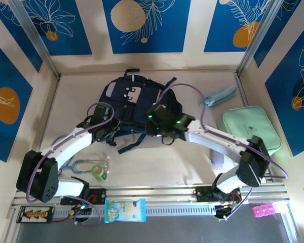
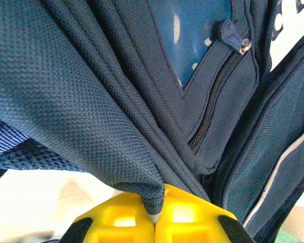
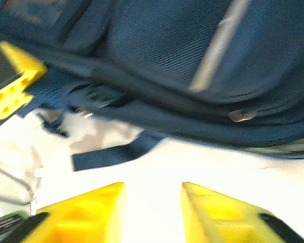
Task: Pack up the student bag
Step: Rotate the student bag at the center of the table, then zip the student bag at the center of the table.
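The navy-blue student bag [image 1: 131, 98] lies at the middle back of the table, its grey-white patch facing up. My left gripper [image 1: 107, 132] is at the bag's lower left edge. In the left wrist view it [image 2: 155, 217] is shut on a fold of the bag's fabric [image 2: 91, 101], with a zipper [image 2: 213, 96] just beyond. My right gripper [image 1: 156, 127] is at the bag's lower right edge. Its yellow fingers [image 3: 153, 195] stand open over bare table with nothing between them. The bag [image 3: 167, 50] and a loose dark strap [image 3: 116, 152] lie just ahead of it.
A mint-green flat case [image 1: 251, 129] lies at the right and a teal pouch [image 1: 220, 95] at the back right. A blue looped tube [image 1: 81, 166] and a green roll [image 1: 99, 171] sit at the front left. A snack packet [image 1: 125, 210] and a pink item [image 1: 266, 209] rest by the front rail.
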`<act>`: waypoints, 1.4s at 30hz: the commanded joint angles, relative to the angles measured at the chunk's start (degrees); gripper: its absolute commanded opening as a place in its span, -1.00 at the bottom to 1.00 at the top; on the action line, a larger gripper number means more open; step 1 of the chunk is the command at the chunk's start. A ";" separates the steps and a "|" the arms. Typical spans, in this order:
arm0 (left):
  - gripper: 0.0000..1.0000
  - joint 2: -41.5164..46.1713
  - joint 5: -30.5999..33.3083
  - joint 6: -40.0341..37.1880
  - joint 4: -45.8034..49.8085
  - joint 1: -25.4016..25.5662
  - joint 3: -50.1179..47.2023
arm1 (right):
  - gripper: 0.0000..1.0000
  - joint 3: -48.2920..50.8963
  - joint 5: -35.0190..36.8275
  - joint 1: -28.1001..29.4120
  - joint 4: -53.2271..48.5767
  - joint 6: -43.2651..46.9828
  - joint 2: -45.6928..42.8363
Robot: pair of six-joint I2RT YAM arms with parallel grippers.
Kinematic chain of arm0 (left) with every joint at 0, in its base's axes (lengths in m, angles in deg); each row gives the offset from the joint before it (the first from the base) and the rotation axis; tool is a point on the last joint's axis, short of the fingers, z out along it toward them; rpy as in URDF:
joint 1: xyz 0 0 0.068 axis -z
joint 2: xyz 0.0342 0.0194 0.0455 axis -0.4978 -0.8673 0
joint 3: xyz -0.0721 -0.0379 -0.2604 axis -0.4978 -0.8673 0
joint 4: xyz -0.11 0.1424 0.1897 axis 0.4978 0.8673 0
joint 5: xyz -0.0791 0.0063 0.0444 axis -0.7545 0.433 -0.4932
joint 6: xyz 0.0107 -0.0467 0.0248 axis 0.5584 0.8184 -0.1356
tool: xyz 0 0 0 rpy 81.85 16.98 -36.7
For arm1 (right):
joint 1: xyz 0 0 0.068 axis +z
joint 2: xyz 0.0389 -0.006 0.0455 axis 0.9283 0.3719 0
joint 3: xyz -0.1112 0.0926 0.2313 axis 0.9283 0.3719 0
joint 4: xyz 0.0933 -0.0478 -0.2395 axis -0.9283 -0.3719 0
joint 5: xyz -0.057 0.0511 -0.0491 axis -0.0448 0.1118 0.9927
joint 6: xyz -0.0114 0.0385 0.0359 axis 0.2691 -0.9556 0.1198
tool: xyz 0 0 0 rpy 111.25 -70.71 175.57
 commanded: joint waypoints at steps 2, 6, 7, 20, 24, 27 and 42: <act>-1.00 1.11 -2.75 1.59 -2.57 1.04 3.35 | -0.52 -7.02 0.43 4.48 0.51 0.70 8.92; -1.00 2.34 -3.36 1.91 -2.68 1.02 2.91 | -0.58 -9.03 -0.74 4.59 5.48 2.36 13.65; -1.00 2.56 -3.47 2.02 -2.62 1.03 2.89 | -0.59 -9.44 -1.14 4.26 6.09 2.49 14.56; -1.00 3.42 -5.08 2.72 -3.38 0.97 2.09 | -0.43 -14.98 1.49 0.27 4.81 3.30 22.12; -1.00 3.04 -5.47 2.87 -3.89 0.93 2.01 | -0.36 -16.04 2.95 0.27 4.47 4.92 23.25; -1.00 2.88 -5.59 3.03 -4.40 1.02 2.01 | -0.35 -18.19 4.61 0.56 2.70 5.26 25.02; -1.00 2.93 -5.03 3.10 -4.07 0.66 1.75 | -0.68 -19.75 13.09 1.55 -2.46 1.35 26.64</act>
